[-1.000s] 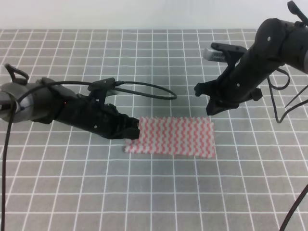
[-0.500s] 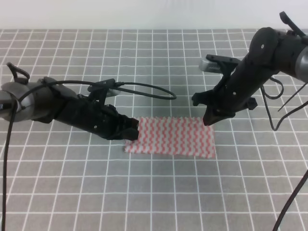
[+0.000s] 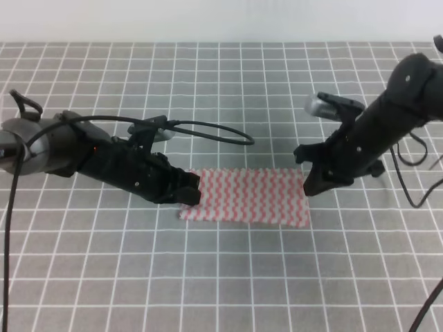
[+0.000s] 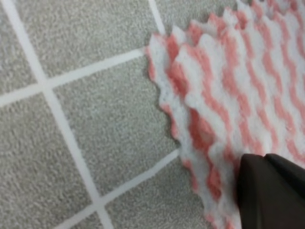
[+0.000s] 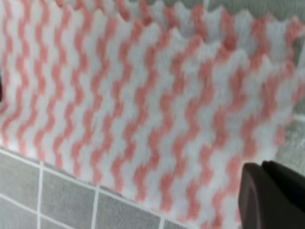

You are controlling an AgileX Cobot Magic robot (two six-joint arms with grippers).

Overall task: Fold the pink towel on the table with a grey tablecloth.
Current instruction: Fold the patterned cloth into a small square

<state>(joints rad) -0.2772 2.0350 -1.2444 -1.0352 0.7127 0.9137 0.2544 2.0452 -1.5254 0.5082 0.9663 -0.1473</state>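
The pink towel (image 3: 246,197) lies flat as a wide rectangle in the middle of the table with a grey tablecloth (image 3: 221,277). Its zigzag stripes fill the right wrist view (image 5: 143,105), and two stacked scalloped layers show in the left wrist view (image 4: 238,86). My left gripper (image 3: 194,188) rests low at the towel's left edge with its jaws slightly apart; one dark finger (image 4: 271,191) overlaps the cloth. My right gripper (image 3: 306,171) stands open over the towel's upper right corner, one finger (image 5: 274,195) showing above the cloth.
A black cable (image 3: 208,128) loops over the table behind the left arm. The grey grid (image 4: 86,119) surrounds the towel on all sides, and the white back wall (image 3: 221,21) runs along the far edge.
My right gripper has swung right and dropped down to the towel's right end. The left gripper has barely shifted. The towel lies as before.
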